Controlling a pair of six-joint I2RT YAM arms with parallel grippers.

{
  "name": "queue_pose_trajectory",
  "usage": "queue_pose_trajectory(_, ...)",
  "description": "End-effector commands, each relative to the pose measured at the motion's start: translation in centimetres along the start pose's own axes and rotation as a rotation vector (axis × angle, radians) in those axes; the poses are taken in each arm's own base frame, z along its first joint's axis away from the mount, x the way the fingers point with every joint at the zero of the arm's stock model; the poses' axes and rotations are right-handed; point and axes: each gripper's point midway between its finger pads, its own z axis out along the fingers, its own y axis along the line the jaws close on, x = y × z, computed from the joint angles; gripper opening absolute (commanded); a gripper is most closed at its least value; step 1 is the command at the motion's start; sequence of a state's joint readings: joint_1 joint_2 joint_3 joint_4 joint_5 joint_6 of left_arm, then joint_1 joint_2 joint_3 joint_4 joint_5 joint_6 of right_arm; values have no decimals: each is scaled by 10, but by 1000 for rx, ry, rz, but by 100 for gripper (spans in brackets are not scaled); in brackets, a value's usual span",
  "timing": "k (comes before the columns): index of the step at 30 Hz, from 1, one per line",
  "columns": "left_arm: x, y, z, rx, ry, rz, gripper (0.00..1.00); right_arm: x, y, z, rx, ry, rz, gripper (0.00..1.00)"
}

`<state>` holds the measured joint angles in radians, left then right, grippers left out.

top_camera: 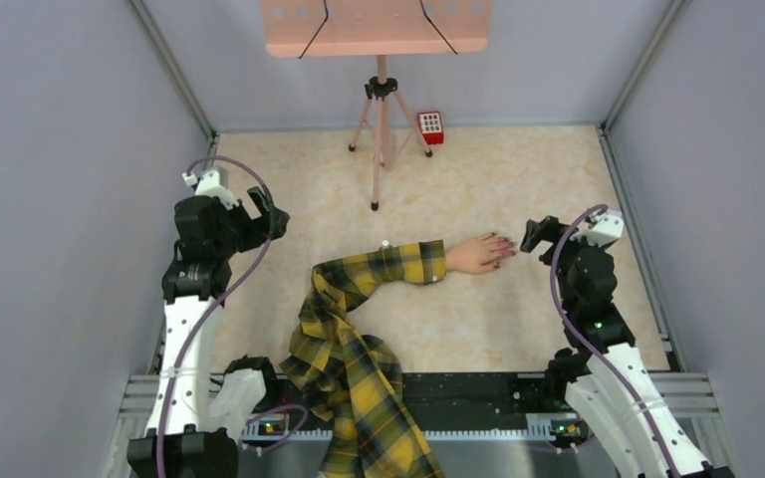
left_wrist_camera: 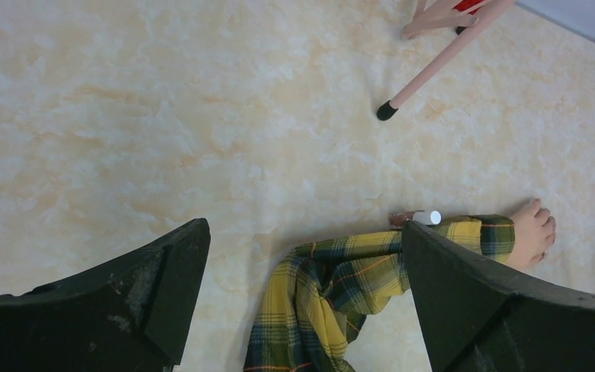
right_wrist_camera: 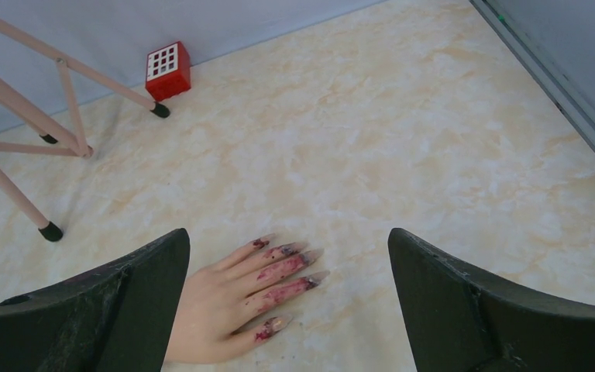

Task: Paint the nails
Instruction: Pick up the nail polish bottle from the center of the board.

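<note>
Red-smeared nails [right_wrist_camera: 308,282], mannequin hand [right_wrist_camera: 217,310] partly behind right fingers [right_wrist_camera: 116,310]

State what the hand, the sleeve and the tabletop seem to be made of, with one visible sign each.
Hand: probably moulded plastic or rubber; matte, uniformly pale, stiff-looking.
Sleeve: woven cloth; yellow-black plaid, creased.
Tabletop: smooth sheet printed like cream marble, likely vinyl or laminate.
</note>
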<state>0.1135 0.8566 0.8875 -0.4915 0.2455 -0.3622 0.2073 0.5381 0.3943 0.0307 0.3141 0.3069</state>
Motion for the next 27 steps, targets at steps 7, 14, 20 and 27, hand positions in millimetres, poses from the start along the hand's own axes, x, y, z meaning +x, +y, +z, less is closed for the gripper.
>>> queue_pose_trajectory(7, -22, -104, 10, 260, 28, 257, 99, -10, 33, 4, -153, 41, -43, 96)
queue_pose_trajectory(14, 4, -114, 24, 350, 94, 248, 99, 29, 76, 18, -337, 236, -87, 87)
queue_pose_trajectory(20, 26, -92, 12, 296, 127, 278, 99, 56, 129, 21, -397, 311, -176, 86)
queue_pose_trajectory(27, 28, -65, 13, 172, 124, 333, 99, 105, 231, 10, -556, 426, -232, 75)
